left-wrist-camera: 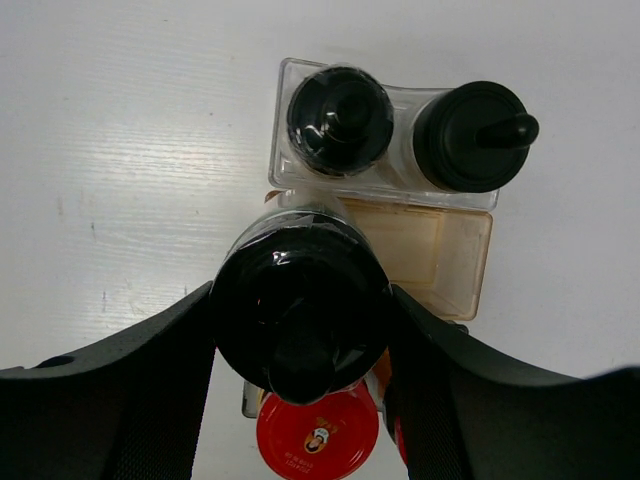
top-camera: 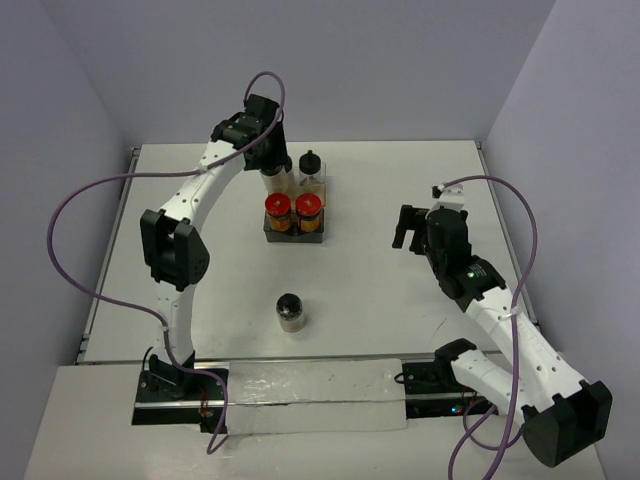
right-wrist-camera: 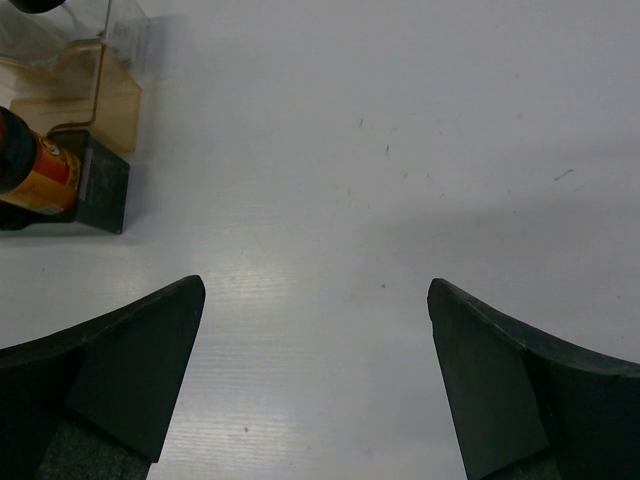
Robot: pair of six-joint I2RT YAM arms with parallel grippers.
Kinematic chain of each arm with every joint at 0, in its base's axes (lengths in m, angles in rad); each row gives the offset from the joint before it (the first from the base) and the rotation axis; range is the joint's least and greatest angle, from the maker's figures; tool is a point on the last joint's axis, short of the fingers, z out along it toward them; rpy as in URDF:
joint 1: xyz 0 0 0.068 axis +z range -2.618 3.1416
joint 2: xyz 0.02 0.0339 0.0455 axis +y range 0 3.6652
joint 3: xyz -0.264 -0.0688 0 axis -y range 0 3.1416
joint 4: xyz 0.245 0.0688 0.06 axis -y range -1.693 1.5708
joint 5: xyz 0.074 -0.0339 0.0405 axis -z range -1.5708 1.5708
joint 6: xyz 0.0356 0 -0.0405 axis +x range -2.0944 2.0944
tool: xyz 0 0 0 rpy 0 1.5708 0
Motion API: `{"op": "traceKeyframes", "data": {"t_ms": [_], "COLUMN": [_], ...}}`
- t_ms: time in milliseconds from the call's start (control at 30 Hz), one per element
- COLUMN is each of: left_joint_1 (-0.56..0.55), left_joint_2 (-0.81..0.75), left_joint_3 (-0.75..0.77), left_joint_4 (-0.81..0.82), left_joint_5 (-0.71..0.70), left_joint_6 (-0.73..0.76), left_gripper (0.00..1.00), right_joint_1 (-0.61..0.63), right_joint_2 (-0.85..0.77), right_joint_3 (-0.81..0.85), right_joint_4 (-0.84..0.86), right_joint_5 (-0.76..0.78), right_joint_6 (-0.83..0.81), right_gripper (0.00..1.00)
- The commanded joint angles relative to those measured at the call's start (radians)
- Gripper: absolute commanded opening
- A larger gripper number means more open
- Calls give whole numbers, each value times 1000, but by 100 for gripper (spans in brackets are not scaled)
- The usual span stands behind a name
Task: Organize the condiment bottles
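My left gripper (top-camera: 268, 165) (left-wrist-camera: 300, 345) is shut on a black-capped bottle (left-wrist-camera: 298, 295) and holds it upright over the left side of the clear tray (top-camera: 322, 225). It sits between the back row and the red-capped bottles. In the left wrist view two black-capped bottles (left-wrist-camera: 340, 118) (left-wrist-camera: 470, 135) stand in the tray's back row. Two red-capped bottles (top-camera: 277, 208) (top-camera: 309, 207) stand in its front row. One more black-capped bottle (top-camera: 290, 310) stands alone on the table near the front. My right gripper (top-camera: 408, 228) (right-wrist-camera: 315, 330) is open and empty, right of the tray.
The tray's middle right compartment (left-wrist-camera: 425, 250) shows amber and holds no bottle. In the right wrist view the tray's corner (right-wrist-camera: 95, 100) and the side of a red-capped bottle (right-wrist-camera: 35, 175) lie at the upper left. The white table (top-camera: 400, 170) ends at raised edges left and right.
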Motion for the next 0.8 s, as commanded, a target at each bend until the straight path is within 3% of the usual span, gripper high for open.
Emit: {"op": "traceKeyframes", "data": {"t_ms": [0,767], "left_joint_1": [-20,-115], "left_joint_2": [37,73], "left_joint_3": [102,41], "left_joint_4": [34,7], "left_joint_5": [6,-89], "left_joint_6": [29,83], "left_gripper": [10,10], "right_joint_1": [6,6], "right_joint_2": [17,29], "right_joint_3": [37,5], "right_joint_4": [44,58], "right_joint_5": [-5,-11], "right_joint_6": [-1,-1], "right_gripper": [100,100]}}
